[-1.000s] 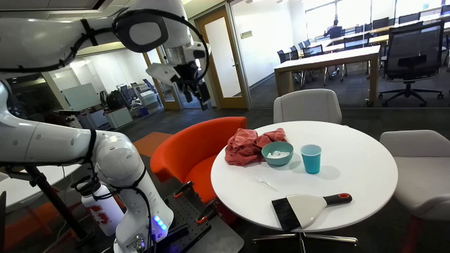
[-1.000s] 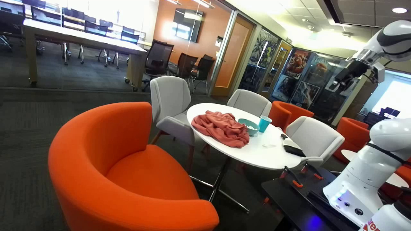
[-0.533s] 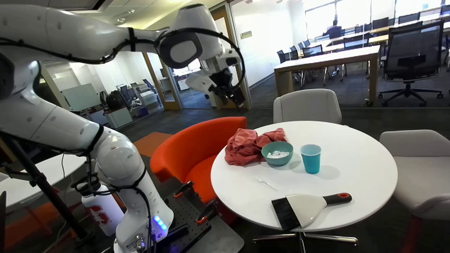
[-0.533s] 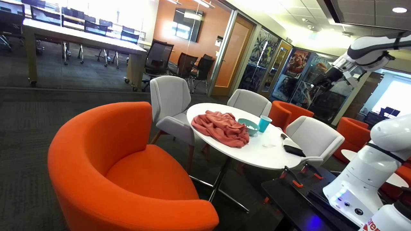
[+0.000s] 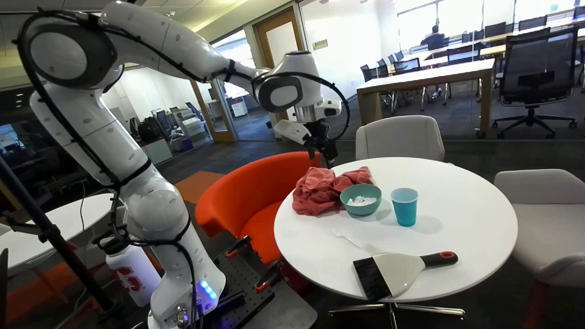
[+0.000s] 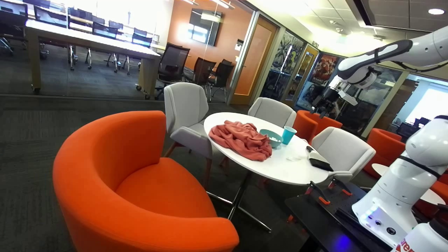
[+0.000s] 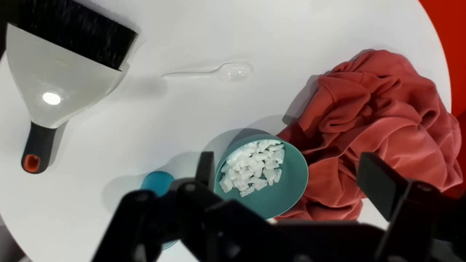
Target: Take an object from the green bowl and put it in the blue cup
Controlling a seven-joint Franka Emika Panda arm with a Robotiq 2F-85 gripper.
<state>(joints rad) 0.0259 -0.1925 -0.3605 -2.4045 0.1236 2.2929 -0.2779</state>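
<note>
Black fingers (image 7: pixel 382 189) are hanging wide apart over the worktop (image 5: pixel 466 214), gripping nothing, presumably spread so that they can close on one of the white chunks (image 7: pixel 253 166) heaped toward one side inside the green bowl (image 7: pixel 295 182). Crumpled red cloth (image 7: pixel 382 127) is lying against that bowl, while the blue cup (image 5: pixel 405 211) is standing upright just beside the bowl, likely for a short transfer, any contents hidden. Farther off, a clear plastic spoon (image 7: pixel 233 72) is lying between bowl and dustpan (image 7: pixel 62 87), whose mouth is showing black bristles (image 7: pixel 76 34).
</note>
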